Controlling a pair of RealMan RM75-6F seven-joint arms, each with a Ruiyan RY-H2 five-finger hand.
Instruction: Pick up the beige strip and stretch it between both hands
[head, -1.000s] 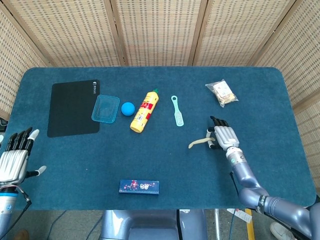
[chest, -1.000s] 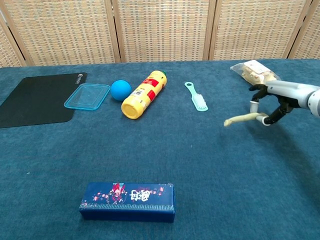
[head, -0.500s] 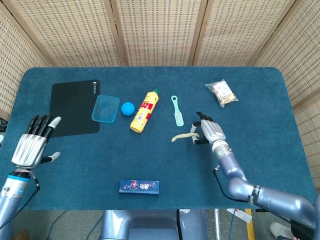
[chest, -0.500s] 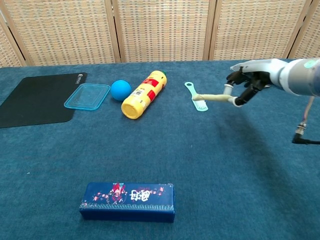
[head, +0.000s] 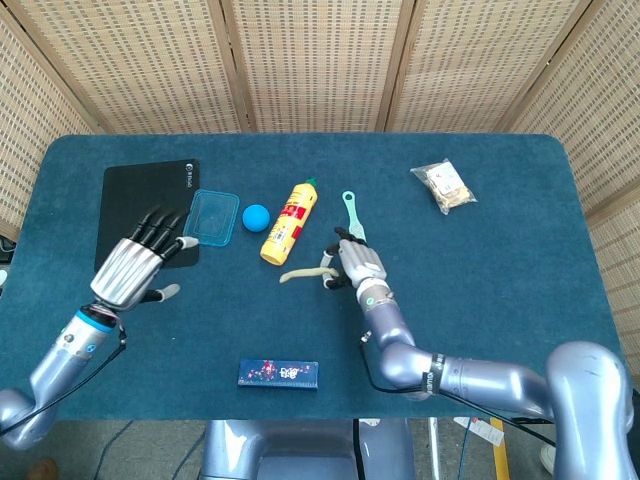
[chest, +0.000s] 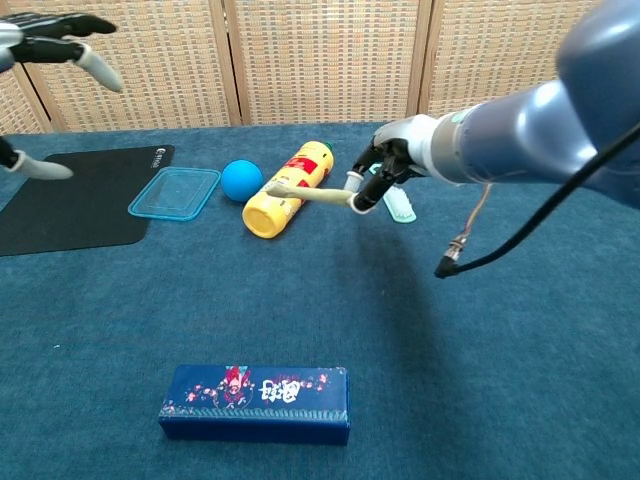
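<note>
My right hand (head: 358, 266) (chest: 385, 168) pinches one end of the beige strip (head: 303, 274) (chest: 305, 193), which hangs in the air and points left toward the yellow bottle. My left hand (head: 135, 268) (chest: 45, 28) is raised over the left part of the table with its fingers spread and nothing in it. In the chest view it shows only at the top left corner. A wide gap separates the left hand from the strip's free end.
On the blue table (head: 520, 250) lie a black mat (head: 140, 205), a clear blue lid (head: 211, 217), a blue ball (head: 256, 216), a yellow bottle (head: 289, 222), a mint brush (head: 352, 215), a snack bag (head: 444, 186) and a dark blue box (head: 278, 373).
My right hand carried the strip leftward, from the table's right side to beside the yellow bottle. My left hand rose and moved right, from the left edge toward the middle.
</note>
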